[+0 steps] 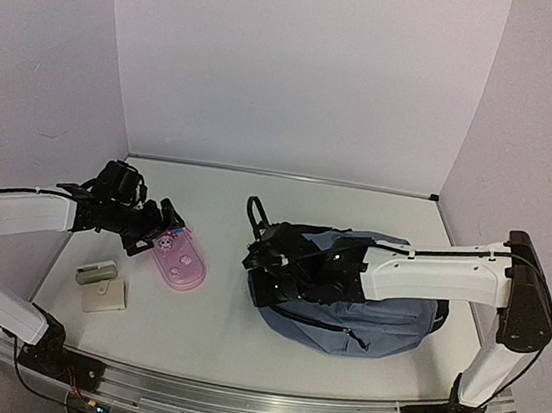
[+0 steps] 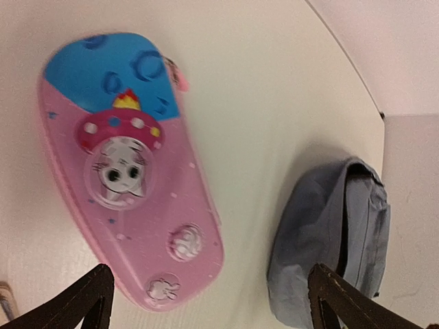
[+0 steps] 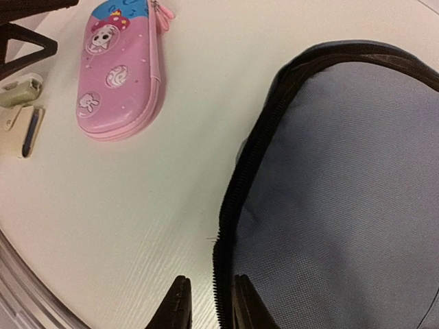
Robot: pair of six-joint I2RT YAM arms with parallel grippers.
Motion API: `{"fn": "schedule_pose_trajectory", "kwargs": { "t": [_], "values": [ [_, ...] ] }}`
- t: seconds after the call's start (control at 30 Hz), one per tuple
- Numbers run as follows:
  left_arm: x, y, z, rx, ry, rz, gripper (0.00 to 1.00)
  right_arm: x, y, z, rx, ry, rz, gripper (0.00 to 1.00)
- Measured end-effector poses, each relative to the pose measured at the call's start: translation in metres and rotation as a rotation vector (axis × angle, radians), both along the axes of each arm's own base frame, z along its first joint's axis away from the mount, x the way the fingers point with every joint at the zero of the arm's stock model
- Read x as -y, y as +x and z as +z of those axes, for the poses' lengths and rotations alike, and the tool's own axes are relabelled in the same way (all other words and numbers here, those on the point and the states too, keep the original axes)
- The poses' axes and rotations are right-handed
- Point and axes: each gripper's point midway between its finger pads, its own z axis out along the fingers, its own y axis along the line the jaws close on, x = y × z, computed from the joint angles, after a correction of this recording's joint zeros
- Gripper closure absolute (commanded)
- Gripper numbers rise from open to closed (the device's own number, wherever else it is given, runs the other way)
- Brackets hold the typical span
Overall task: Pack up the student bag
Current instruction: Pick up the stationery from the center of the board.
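The student bag (image 1: 362, 323) is a slate-blue backpack lying right of centre. It also shows in the left wrist view (image 2: 322, 233) and the right wrist view (image 3: 343, 192). My right gripper (image 1: 257, 263) is at the bag's left edge. In its wrist view the right gripper (image 3: 211, 301) has its jaws close together, with the black zipper edge (image 3: 230, 205) between them. A pink cartoon pencil case (image 1: 181, 260) lies left of the bag. My left gripper (image 1: 161, 225) hovers at its far end, open and empty (image 2: 216, 298), with the case (image 2: 130, 178) just ahead.
A small beige stapler-like item (image 1: 97, 272) and a cream flat item (image 1: 106, 296) lie near the front left; both also show in the right wrist view, the beige item (image 3: 20, 92) above the cream one (image 3: 24, 130). White walls close in the back and sides. A metal rail (image 1: 232, 398) runs along the front edge.
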Motion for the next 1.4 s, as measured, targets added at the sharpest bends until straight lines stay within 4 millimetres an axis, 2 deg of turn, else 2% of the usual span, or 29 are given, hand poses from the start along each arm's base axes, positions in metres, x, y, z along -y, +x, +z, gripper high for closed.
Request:
{"fn": "schedule_pose_trajectory", "kwargs": {
  "t": [0.13, 0.23, 0.33, 0.47, 0.7, 0.77, 0.97, 1.1, 1.23, 1.33, 1.4],
  "values": [
    [-0.041, 0.008, -0.017, -0.031, 0.022, 0.121, 0.01, -0.018, 0.005, 0.018, 0.011, 0.063, 0.005, 0.74],
    [-0.055, 0.001, -0.038, -0.074, 0.021, 0.159, 0.03, -0.038, 0.011, 0.029, 0.021, 0.112, 0.012, 0.74],
    [-0.055, -0.005, -0.054, -0.094, -0.010, 0.160, 0.07, -0.057, 0.016, 0.030, 0.026, 0.140, 0.018, 0.74],
    [-0.049, 0.000, -0.069, -0.109, -0.070, 0.148, 0.19, -0.071, 0.019, 0.023, 0.014, 0.148, 0.031, 0.74],
    [-0.036, 0.016, -0.089, -0.113, -0.168, 0.137, 0.44, -0.074, 0.018, 0.021, 0.008, 0.150, 0.035, 0.74],
    [-0.033, 0.020, -0.091, -0.099, -0.194, 0.131, 0.55, -0.074, 0.019, 0.021, 0.008, 0.152, 0.033, 0.74],
    [-0.026, 0.025, -0.093, -0.063, -0.251, 0.114, 0.97, -0.074, 0.019, 0.022, 0.008, 0.158, 0.030, 0.74],
    [-0.021, 0.033, -0.080, -0.001, -0.283, 0.087, 1.00, -0.075, 0.019, 0.022, 0.008, 0.159, 0.029, 0.74],
    [-0.022, 0.030, -0.071, 0.033, -0.277, 0.070, 1.00, -0.072, 0.020, 0.025, 0.008, 0.169, 0.025, 0.73],
    [-0.024, 0.023, -0.059, 0.072, -0.260, 0.050, 1.00, -0.069, 0.021, 0.033, -0.001, 0.204, 0.020, 0.67],
    [-0.025, 0.020, -0.044, 0.114, -0.262, 0.039, 1.00, -0.065, 0.023, 0.041, -0.014, 0.256, 0.007, 0.54]
  ]
}}
